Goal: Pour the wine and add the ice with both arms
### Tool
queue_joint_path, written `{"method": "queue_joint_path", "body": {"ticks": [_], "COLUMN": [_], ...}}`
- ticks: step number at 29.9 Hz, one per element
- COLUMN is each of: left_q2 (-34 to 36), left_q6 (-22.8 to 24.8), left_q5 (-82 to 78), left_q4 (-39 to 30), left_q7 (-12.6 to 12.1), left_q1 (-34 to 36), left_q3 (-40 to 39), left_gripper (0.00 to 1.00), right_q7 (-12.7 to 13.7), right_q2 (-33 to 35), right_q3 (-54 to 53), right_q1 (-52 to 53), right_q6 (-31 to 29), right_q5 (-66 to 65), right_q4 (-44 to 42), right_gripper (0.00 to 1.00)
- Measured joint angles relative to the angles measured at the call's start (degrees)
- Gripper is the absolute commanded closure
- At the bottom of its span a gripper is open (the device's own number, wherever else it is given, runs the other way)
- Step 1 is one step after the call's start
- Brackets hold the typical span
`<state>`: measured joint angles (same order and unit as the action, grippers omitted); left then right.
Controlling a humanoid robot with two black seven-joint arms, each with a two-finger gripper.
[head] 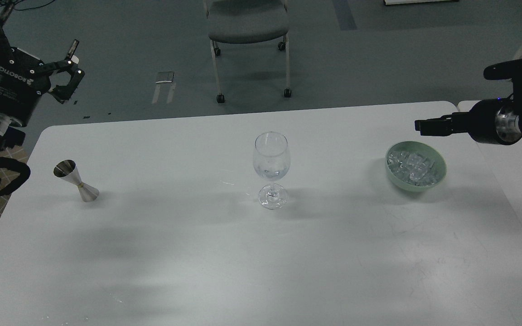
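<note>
A clear wine glass [271, 158] stands upright at the table's middle, with a shallow pool of clear wine [270, 172] in its bowl. The ice [413, 165] is heaped in a green bowl [440, 174] on the right. My left gripper [27, 45] is open and empty, high past the table's far left corner, well above a steel jigger [76, 180]. My right gripper [424, 125] comes in from the right and hovers just behind and above the bowl's far rim. It is dark and seen side-on, so its fingers cannot be told apart.
The white table [197, 253] ends at a rounded far edge. A second white table [514, 149] adjoins on the right. A grey wheeled chair [247, 27] stands on the floor behind.
</note>
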<state>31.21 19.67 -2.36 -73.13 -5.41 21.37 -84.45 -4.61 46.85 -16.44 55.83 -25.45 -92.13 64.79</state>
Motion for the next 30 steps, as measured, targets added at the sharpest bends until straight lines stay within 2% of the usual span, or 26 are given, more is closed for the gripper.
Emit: {"method": "queue_joint_path", "body": {"ticks": [4, 10, 19, 30], "left_q2": [-0.99, -1.65, -1.67, -1.53], "left_q6": [0.01, 0.07, -0.31, -0.57], "left_q5": [0.06, 0.01, -0.01, -0.02], "left_q4": [0.0, -0.04, -0.08, -0.09], "left_q7": [-0.09, -0.13, -0.13, -0.22], "left_q1": [-0.9, -2.07, -2.2, -2.21], "left_q3": [-0.8, -1.27, -1.67, -2.28], "left_gripper": [0.02, 0.02, 0.02, 0.02], "right_q7": [0.66, 2.07, 2.3, 2.74], "right_q2": [-0.71, -2.47, -6.45, -7.6], "right_q3": [1.21, 1.45, 3.66, 4.01], "right_q1": [-1.4, -2.95, -3.1, -4.34], "right_q6": [2.16, 3.3, 3.62, 3.67], "right_q5": [-3.13, -4.23, -8.37, -11.44], "right_q4": [0.0, -0.42, -0.89, -2.29], "right_gripper": [0.2, 0.21, 0.23, 0.25]}}
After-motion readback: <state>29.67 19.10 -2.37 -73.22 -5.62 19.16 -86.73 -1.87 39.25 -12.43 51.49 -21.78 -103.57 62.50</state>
